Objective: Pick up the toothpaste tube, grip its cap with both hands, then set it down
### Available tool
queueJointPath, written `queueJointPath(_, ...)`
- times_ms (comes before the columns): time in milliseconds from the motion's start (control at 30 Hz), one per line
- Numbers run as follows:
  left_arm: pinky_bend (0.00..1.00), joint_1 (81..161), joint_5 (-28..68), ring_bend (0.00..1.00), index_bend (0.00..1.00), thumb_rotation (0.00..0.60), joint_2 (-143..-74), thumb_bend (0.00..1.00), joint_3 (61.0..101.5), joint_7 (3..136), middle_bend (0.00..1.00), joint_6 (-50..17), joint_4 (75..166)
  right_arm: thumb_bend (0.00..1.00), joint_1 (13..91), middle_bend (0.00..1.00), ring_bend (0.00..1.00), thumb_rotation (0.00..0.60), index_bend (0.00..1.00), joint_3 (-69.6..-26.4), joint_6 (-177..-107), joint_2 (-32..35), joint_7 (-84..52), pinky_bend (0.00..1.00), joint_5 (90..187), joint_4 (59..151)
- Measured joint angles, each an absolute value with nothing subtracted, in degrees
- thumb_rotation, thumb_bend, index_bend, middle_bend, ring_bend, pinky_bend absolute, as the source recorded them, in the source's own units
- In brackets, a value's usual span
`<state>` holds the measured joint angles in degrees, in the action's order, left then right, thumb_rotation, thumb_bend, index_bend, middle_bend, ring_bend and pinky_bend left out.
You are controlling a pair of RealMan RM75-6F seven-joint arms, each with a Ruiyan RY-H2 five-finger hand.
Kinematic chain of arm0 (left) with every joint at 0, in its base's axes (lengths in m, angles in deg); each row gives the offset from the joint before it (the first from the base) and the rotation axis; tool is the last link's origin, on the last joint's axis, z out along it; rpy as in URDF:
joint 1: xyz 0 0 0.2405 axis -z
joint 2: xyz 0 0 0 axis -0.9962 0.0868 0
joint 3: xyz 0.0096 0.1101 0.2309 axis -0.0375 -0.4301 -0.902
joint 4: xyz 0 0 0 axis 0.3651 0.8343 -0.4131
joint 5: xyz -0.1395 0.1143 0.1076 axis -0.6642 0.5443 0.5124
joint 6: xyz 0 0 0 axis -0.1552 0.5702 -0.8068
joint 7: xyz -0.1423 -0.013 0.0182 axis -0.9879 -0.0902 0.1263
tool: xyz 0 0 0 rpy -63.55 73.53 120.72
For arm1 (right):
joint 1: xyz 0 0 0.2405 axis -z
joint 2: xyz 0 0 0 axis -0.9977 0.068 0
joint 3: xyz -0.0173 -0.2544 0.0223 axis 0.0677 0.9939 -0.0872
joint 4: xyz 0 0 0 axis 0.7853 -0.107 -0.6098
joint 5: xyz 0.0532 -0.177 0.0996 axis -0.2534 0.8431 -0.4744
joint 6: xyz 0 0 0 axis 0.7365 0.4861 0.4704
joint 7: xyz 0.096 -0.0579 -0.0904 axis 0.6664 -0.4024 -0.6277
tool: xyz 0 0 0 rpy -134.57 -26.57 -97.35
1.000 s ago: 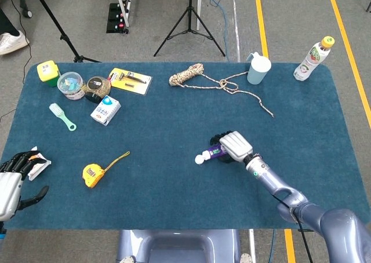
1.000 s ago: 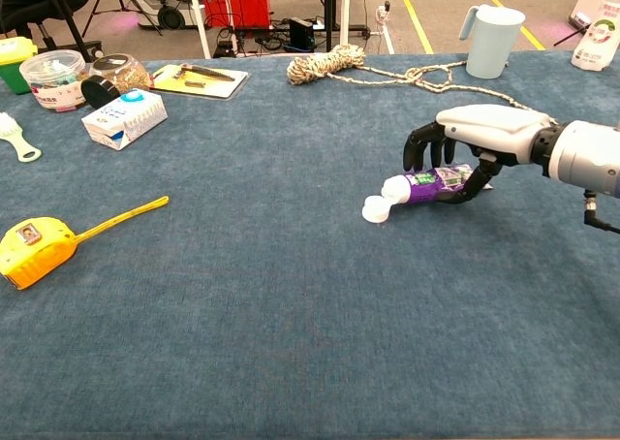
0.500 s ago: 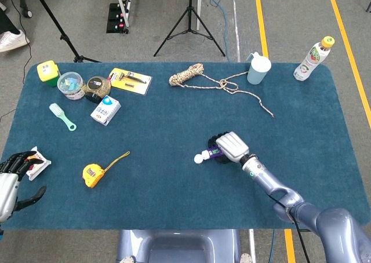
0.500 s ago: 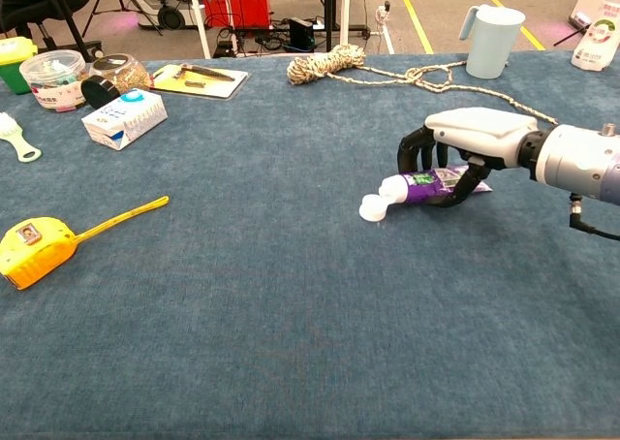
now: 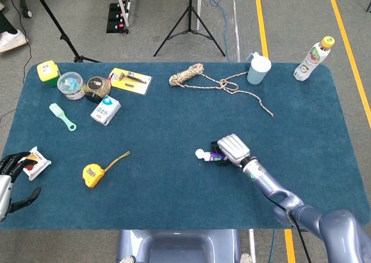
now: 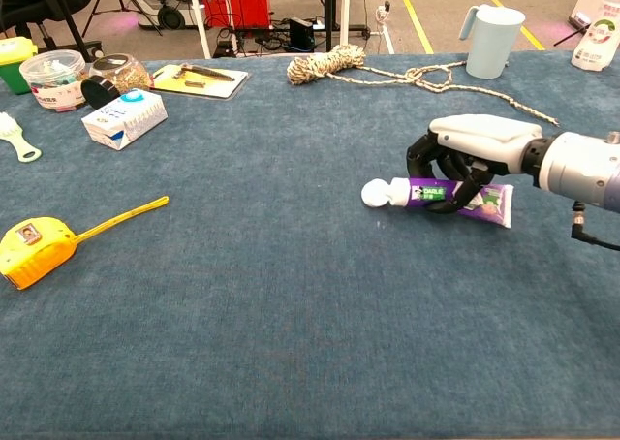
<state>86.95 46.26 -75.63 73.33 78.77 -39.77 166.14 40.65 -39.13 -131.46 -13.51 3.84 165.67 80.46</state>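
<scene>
The toothpaste tube [image 6: 441, 194] is purple with a white cap [image 6: 374, 194] pointing left, and its flat tail sticks out to the right. My right hand [image 6: 477, 141] grips the tube around its middle, fingers curled under it, just above the blue cloth. The head view shows the same hand [image 5: 233, 148] over the tube [image 5: 213, 156], hiding most of the body, with the cap [image 5: 200, 153] showing. My left hand [image 5: 8, 179] is at the table's near left corner, far from the tube, fingers apart and holding nothing.
A yellow tape measure [image 5: 91, 174] lies left of centre and a small packet [image 5: 36, 163] lies by my left hand. At the back are jars [image 5: 71, 84], a white box [image 5: 105, 110], a rope [image 5: 191, 76], a pitcher [image 5: 258, 69] and a bottle [image 5: 313, 57].
My right hand has closed on the tube and turned it level, so its tail now shows on the right. My left hand has barely moved at the lower left corner.
</scene>
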Motion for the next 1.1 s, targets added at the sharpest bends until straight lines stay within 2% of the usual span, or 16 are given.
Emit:
queueJointPath(367, 0.25, 87.8, 47.6, 0.15, 0.28, 0.600, -75.7, 0.24, 73.5, 78.9, 0.20, -38.9, 166.7, 0.35, 43.8, 0.82, 0.91, 0.600, 0.73, -40.2, -134.2, -9.4, 4.7, 0.87, 163.3, 87.2)
queueJointPath(567, 0.25, 89.5, 48.3, 0.17, 0.28, 0.600, -76.1, 0.24, 74.2, 80.1, 0.23, -37.0, 167.6, 0.35, 45.6, 0.86, 0.99, 0.600, 0.76, -40.9, -136.5, -7.2, 3.1, 0.97, 162.2, 91.8)
queueJointPath(833, 0.25, 93.7, 49.7, 0.18, 0.28, 0.600, -77.1, 0.24, 75.2, 82.9, 0.23, -31.5, 169.4, 0.35, 48.0, 0.87, 1.00, 0.600, 0.76, -41.5, -138.5, -3.3, -1.7, 0.98, 160.5, 100.2)
queueJointPath(1100, 0.25, 101.3, 49.2, 0.18, 0.28, 0.600, -80.0, 0.24, 77.5, 87.1, 0.23, -22.2, 170.9, 0.35, 50.1, 0.87, 1.00, 0.600, 0.77, -42.3, -140.4, 0.7, -8.9, 0.99, 158.6, 112.6)
